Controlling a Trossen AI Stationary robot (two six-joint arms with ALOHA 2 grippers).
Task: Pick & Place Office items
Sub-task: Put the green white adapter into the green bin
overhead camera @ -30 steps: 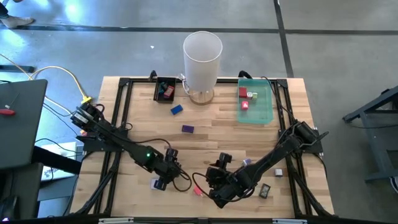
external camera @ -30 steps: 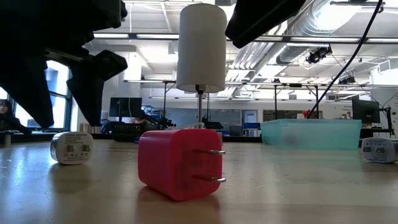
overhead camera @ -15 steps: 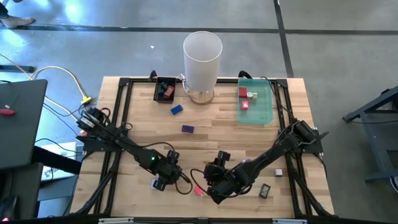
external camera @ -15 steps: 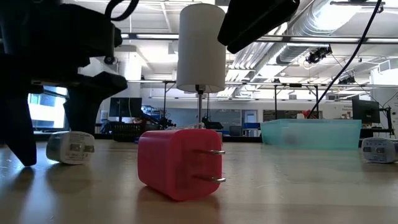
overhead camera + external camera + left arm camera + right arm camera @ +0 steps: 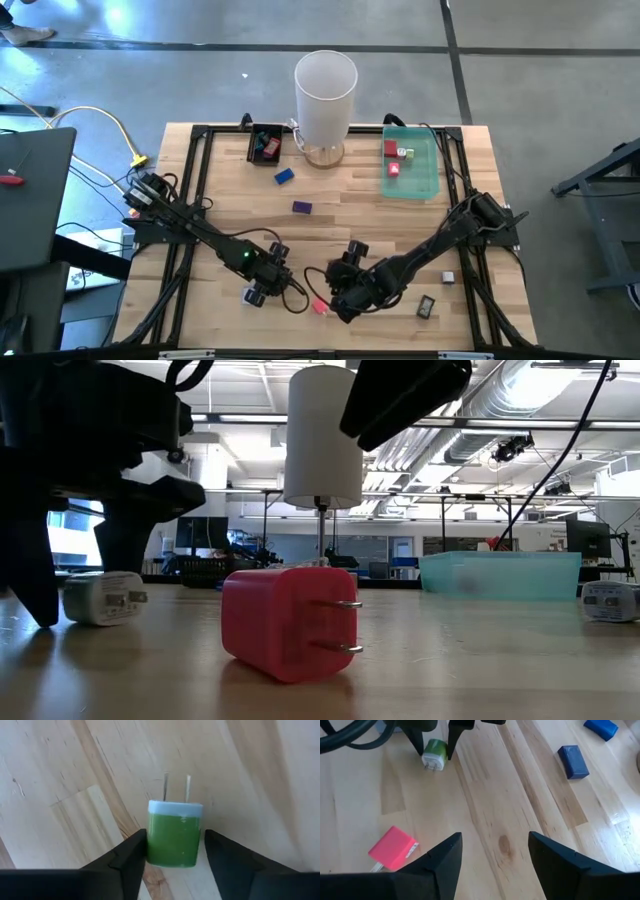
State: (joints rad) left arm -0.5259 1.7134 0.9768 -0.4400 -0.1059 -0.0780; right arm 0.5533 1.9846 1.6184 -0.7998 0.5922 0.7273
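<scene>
A green charger plug with a white pronged face (image 5: pixel 175 840) lies on the wooden table at the near left (image 5: pixel 250 295). My left gripper (image 5: pixel 175 834) points down over it and is closing on it. A pink charger plug (image 5: pixel 290 622) lies on its side near the front edge (image 5: pixel 320 307). My right gripper (image 5: pixel 492 865) hangs open above the table just right of the pink plug (image 5: pixel 392 848) and touches nothing. Farther back, a blue block (image 5: pixel 284 176) and a purple block (image 5: pixel 301 207) lie flat on the table. My left gripper has the green plug's two long side faces (image 5: pixel 150 845) between its two fingers, which come steeply from above. The fingers lie along the plug's body, and the prongs point away from the wrist. The plug rests flat on the table.
A tall white cylinder (image 5: pixel 325 95) stands at the far middle. Beside it are a small black tray (image 5: pixel 265 143) and a translucent green tray (image 5: pixel 430 175), both holding small pieces. A grey piece (image 5: pixel 448 277) and a black piece (image 5: pixel 425 307) lie near my right arm.
My left gripper has come down over the green plug, and its fingers have narrowed toward the plug's sides. The plug has slid a little along the table and stays flat on it.
</scene>
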